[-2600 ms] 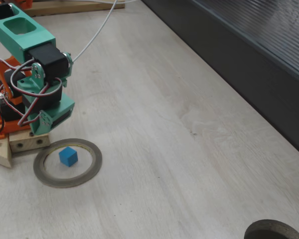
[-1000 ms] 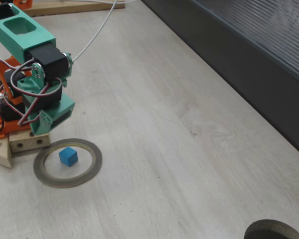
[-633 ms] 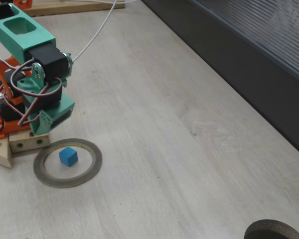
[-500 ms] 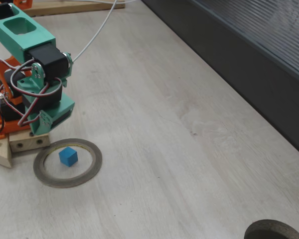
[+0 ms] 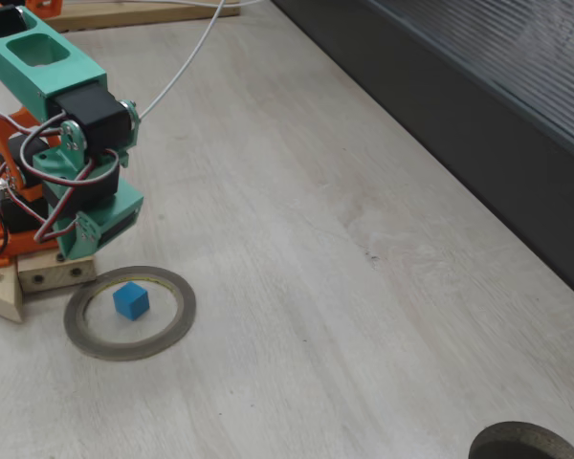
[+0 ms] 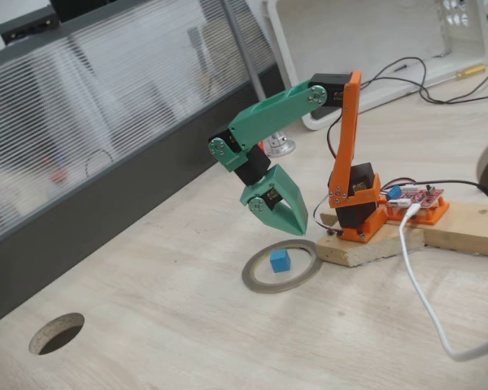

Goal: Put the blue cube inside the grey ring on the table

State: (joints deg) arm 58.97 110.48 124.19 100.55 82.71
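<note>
One small blue cube point(image 5: 131, 300) sits on the table point(image 5: 316, 239) inside the grey ring point(image 5: 173, 333), in both fixed views. The cube rests flat on the pale wood within the ring's opening, apart from the ring's inner edge on every side. In one fixed view it lies a little left of the opening's middle.

The ring lies flat on the table, just beside the wooden base block point(image 6: 415, 240) that carries the arm. In a fixed view the ring's upper left edge comes close to the block's corner.

The arm is green with an orange upright and orange base. In a fixed view the gripper point(image 6: 296, 226) hangs above the ring, pointing down and slightly toward the base. Its two green fingers point(image 6: 281, 201) meet at a narrow tip with nothing between them. The tip is clear of the cube and the ring, above the ring's far rim.

A white cable point(image 6: 427, 309) runs across the table from the base toward the picture's lower right edge. A dark ribbed wall panel point(image 5: 478, 105) borders the table. A round hole point(image 6: 57, 333) in the table, well apart from the ring, shows near the lower left of one fixed view.
</note>
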